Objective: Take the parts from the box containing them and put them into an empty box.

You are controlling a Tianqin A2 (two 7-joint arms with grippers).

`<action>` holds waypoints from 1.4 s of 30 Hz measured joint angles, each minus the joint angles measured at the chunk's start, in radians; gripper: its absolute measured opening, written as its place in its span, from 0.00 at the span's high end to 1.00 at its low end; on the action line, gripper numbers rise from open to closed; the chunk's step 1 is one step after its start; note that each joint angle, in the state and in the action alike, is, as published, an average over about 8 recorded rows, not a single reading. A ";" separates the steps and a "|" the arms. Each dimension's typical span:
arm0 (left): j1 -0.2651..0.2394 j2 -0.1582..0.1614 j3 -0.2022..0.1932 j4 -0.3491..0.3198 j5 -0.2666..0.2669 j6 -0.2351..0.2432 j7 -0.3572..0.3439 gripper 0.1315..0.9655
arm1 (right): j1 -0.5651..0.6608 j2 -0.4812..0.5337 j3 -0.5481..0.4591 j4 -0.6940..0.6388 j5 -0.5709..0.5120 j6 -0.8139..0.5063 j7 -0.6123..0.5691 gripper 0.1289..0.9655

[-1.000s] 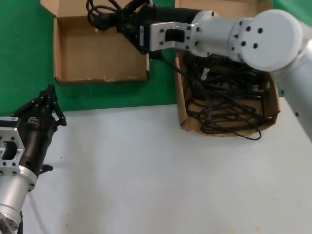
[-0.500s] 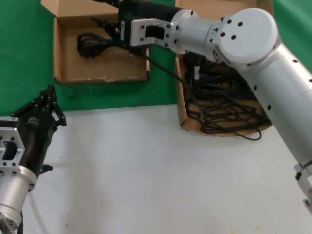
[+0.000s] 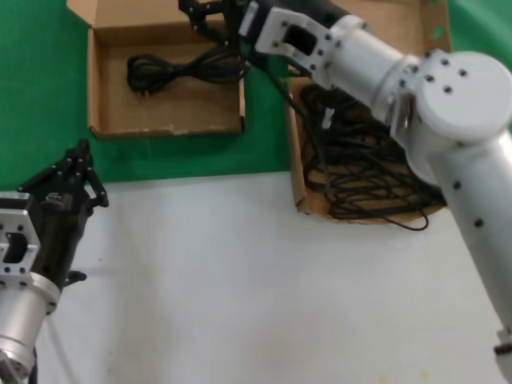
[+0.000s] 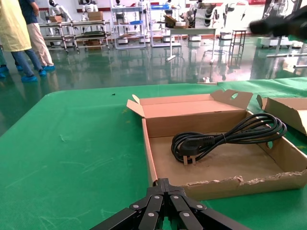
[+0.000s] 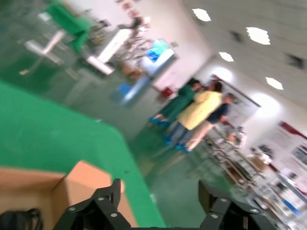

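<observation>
One black cord (image 3: 186, 67) lies looped on the floor of the smaller box (image 3: 160, 126) at the back left; the left wrist view shows the same cord (image 4: 225, 139) in that box (image 4: 153, 163). My right gripper (image 3: 210, 14) hovers open over the box's back right corner, holding nothing. In the right wrist view the right gripper (image 5: 160, 194) has its jaws wide apart above a box corner (image 5: 81, 187). The bigger box (image 3: 298, 172) on the right holds a tangle of black cords (image 3: 368, 164). My left gripper (image 3: 78, 168) is parked shut at the near left.
The boxes stand on green cloth (image 3: 40, 96); white table (image 3: 240, 280) lies nearer me. A thin black wire (image 3: 276, 88) runs from the right arm down toward the bigger box. The bigger box's lid flap (image 3: 384, 16) stands behind the arm. People (image 5: 201, 115) stand far off.
The right gripper lowered the cord into the smaller box, let it go and drew back up and to the right. The left arm has not moved.
</observation>
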 joint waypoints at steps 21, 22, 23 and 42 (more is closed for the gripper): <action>0.000 0.000 0.000 0.000 0.000 0.000 0.000 0.97 | -0.235 -0.058 0.230 0.115 0.289 -0.037 -0.228 0.12; 0.000 0.000 0.000 0.000 0.000 0.000 0.000 0.97 | -0.236 -0.058 0.230 0.115 0.290 -0.037 -0.227 0.10; 0.000 0.000 0.000 0.000 0.000 0.000 0.000 0.96 | -0.237 -0.058 0.231 0.116 0.290 -0.036 -0.226 0.10; 0.005 -0.001 -0.002 -0.001 -0.007 -0.006 0.004 0.76 | -0.376 -0.003 0.250 0.192 0.279 0.054 -0.053 0.00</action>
